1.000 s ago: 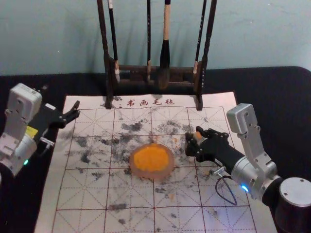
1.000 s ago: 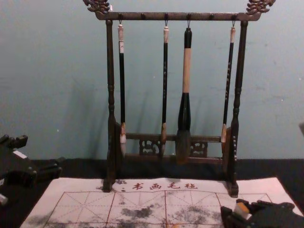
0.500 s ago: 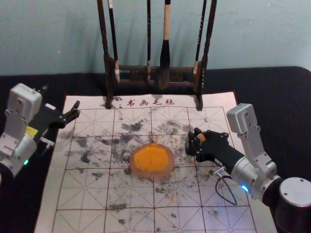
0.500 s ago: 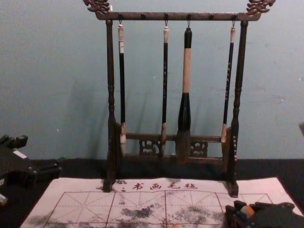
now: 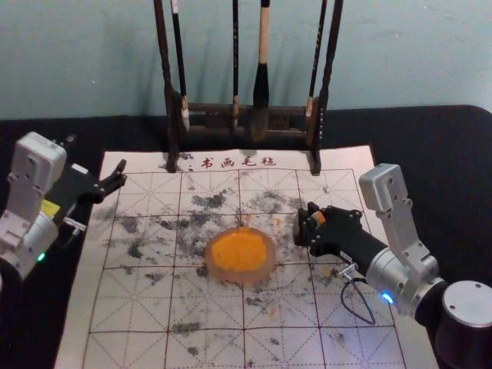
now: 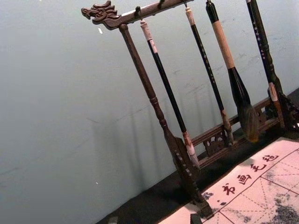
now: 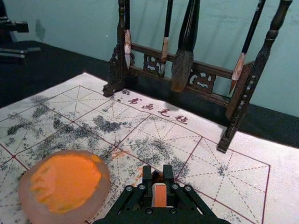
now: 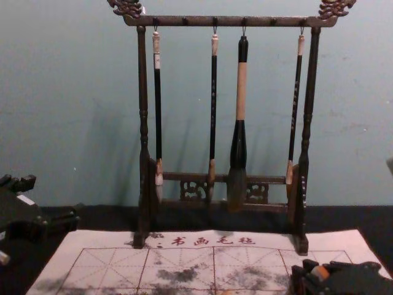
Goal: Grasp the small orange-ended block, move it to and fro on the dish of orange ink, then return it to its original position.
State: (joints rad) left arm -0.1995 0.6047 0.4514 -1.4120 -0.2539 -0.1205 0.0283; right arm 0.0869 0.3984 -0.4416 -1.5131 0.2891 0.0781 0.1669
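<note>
block shifted slightly, now pinched in right tool, right of orange ink dish — grasp looks done, dabbing and return likely remaining. left tool idle at left — spread.

Qty: 4 brushes | 1 rack | 1 ink dish | 1 sm. blk | 1 mat | 2 robot arms | 1 counter

White mat with red grid lines and black blotches
The dish is dull pink; the ink is orange. The block is orange and white. The rack is dark brown.
</note>
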